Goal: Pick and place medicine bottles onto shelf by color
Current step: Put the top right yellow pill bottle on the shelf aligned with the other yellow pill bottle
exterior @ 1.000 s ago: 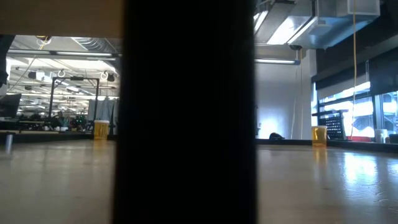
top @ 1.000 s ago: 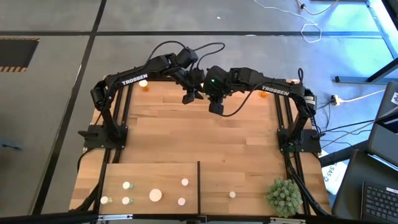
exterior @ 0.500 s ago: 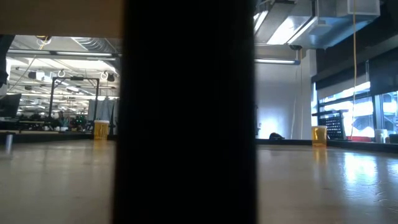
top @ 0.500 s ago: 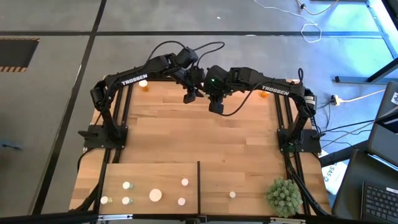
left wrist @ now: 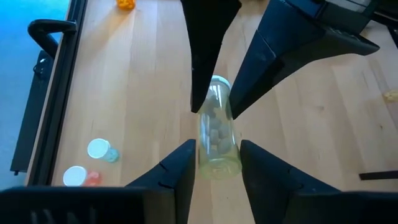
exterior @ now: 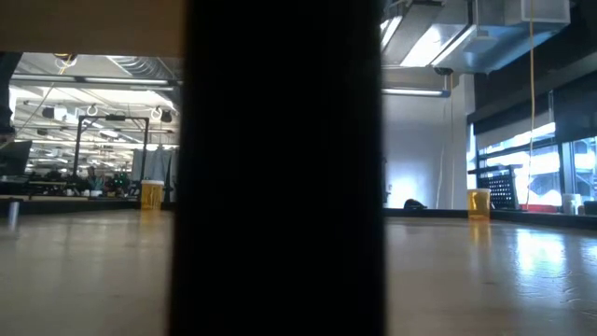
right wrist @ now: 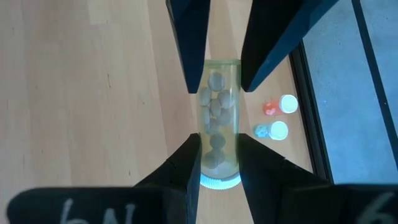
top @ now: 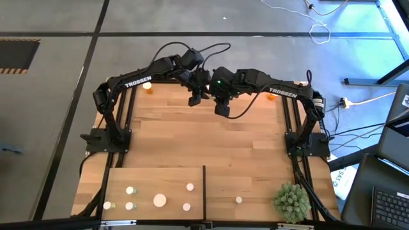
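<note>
A clear greenish medicine bottle [left wrist: 218,134] with a white cap [right wrist: 221,182] and pale pills inside hangs in the air between my two grippers, over the far middle of the table. My left gripper [top: 195,98] [left wrist: 217,163] is at its base end. My right gripper [top: 222,107] [right wrist: 219,163] is at its cap end. The two grippers face each other. The shelf [top: 153,182] with its dark divider [top: 204,188] lies at the near edge, and several white-capped bottles stand on it. My left gripper is closing on the bottle's base end [left wrist: 219,163] with its two fingers, which lie along the bottle. The bottle is lifted clear of the table. My right gripper pinches the cap end [right wrist: 219,168], just above the white cap, and comes from the opposite side with its fingers along the bottle.
Orange bottles stand at the far edge [top: 148,86] [top: 271,96]. Two small capped bottles [right wrist: 288,103] [right wrist: 278,130] stand close to the table's dark rail. A spiky green plant ball [top: 293,201] sits at the near right corner. A dark upright [exterior: 280,168] blocks the middle of the low view.
</note>
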